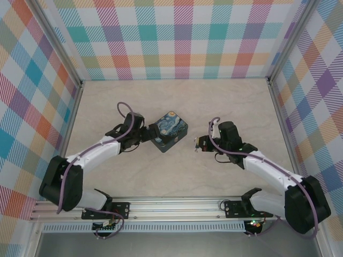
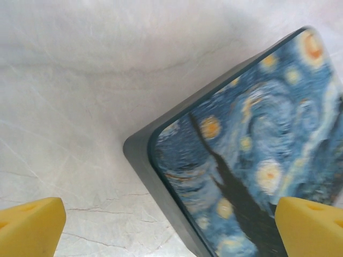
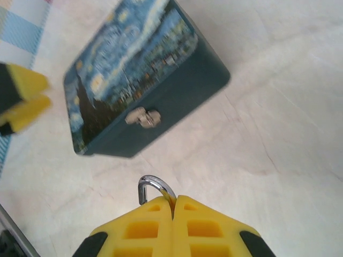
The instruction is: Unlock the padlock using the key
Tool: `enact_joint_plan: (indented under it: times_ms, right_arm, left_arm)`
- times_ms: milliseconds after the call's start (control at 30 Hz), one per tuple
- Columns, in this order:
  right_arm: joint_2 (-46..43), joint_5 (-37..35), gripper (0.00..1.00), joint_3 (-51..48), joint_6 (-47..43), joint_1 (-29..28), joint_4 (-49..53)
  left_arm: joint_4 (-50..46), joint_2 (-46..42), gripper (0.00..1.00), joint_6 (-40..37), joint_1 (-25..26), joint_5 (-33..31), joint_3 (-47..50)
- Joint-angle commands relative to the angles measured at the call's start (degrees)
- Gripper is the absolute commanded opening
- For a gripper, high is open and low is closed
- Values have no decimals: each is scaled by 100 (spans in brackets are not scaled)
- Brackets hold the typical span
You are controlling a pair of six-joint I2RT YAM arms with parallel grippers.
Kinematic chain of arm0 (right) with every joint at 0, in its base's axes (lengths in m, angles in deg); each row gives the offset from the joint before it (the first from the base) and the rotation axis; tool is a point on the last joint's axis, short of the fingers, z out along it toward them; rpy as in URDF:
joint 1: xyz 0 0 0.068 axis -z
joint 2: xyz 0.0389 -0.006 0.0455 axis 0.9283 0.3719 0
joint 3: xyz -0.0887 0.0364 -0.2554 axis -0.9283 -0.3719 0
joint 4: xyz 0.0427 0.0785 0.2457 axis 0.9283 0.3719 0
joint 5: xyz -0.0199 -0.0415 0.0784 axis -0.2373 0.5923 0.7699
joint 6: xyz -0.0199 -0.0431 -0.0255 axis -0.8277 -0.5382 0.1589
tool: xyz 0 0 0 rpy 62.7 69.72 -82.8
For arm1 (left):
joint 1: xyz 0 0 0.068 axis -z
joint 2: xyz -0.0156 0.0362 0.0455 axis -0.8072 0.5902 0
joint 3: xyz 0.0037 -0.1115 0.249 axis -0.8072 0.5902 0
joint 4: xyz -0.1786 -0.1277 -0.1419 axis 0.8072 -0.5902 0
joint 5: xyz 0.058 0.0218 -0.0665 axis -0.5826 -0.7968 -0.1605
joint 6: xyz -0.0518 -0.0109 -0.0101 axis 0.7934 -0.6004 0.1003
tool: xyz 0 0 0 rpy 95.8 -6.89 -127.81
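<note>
Poking from right gripper (image 3: 173, 203), padlock (image 3: 151, 179), silver shackle, possibly open

The padlock (image 3: 143, 191) had its body hidden between the right gripper (image 3: 173, 208) pads at lower centre, only its shackle showing.

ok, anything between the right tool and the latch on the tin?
No. In the right wrist view, the stretch from the right tool, shut on the padlock, to the latch on the tin is bare table.
</note>
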Motion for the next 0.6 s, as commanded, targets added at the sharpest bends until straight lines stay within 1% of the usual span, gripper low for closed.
enact_joint_plan:
  times_ms: [0,67,133,267,467,567]
  right_arm:
    - [-130,-209,1,387,-258,-110,2058]
    - [-55,-271,0,555,-216,-244,2453]
    - [113,-329,0,707,-167,-378,2727]
    - [800,-526,0,1044,-164,-649,3121]
    - [1913,-699,0,1515,-202,-868,3139]
    - [2337,-661,1,1700,-214,-906,3048]
  left_arm:
    - [-266,-525,100,-282,-81,-242,-212]
    - [-302,-776,100,-389,-95,-383,-216]
    - [-575,-1000,100,-485,-99,-519,-212]
    - [-829,-1325,100,-626,-116,-797,-232]
    - [-1016,-1583,100,-781,-117,-1079,-222]
    - [-1050,-1630,100,-852,-134,-1153,-229]
